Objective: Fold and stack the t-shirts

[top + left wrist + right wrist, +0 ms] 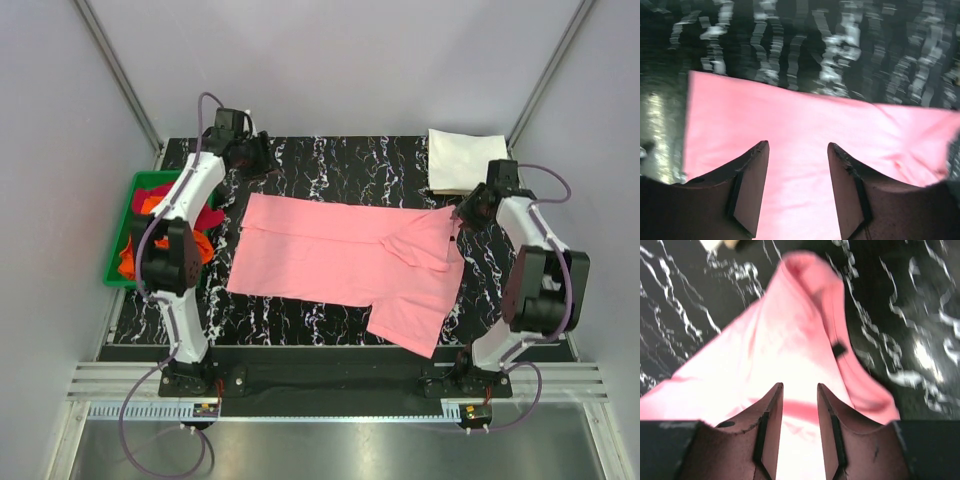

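Four t-shirts, two pincers.
One pink t-shirt (340, 255) lay spread mid-worktop (330, 160), one white t-shirt (465, 160) folded far right, one orange t-shirt (127, 262) and one red t-shirt (211, 216) in the left green tray (118, 232); left pincer (797, 146) and right pincer (800, 386) gaped over the pink.

Robotics lab test cell indicated: black marbled counter (330, 160) enclosed by plain pale walls (330, 60) and metal frame posts (115, 65); left arm (185, 200) and right arm (525, 225) bolted at near edge.
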Tool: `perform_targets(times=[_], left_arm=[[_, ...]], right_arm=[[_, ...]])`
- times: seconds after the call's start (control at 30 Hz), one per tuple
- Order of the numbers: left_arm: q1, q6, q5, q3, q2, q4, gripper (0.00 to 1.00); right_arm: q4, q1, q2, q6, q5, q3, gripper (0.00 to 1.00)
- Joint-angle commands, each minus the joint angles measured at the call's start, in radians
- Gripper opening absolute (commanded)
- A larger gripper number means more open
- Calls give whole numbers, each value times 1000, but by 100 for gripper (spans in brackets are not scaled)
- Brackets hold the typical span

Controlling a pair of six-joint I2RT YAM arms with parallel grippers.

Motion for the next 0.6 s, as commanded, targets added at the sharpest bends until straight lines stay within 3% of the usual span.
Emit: perform_targets(times=[0.0,0.17,0.4,0.47,0.57], left_arm=[[-87,3,68,-38,-141,88,56],[-119,10,221,-96,-242,81,57],[-127,24,68,-376,-552,172,59],[-129,20,42,-488,-600,253,60],[-127,24,31,-512,-617,254,60]], right_arm=[[-59,9,-135,68,-59,-116,41],[-20,187,-238,9,-18,-242,45],[6,333,-180,-38,43,-266,47],[7,357,-154,-52,59,-251,48],[-3,384,-134,-90,103,-233,47]])
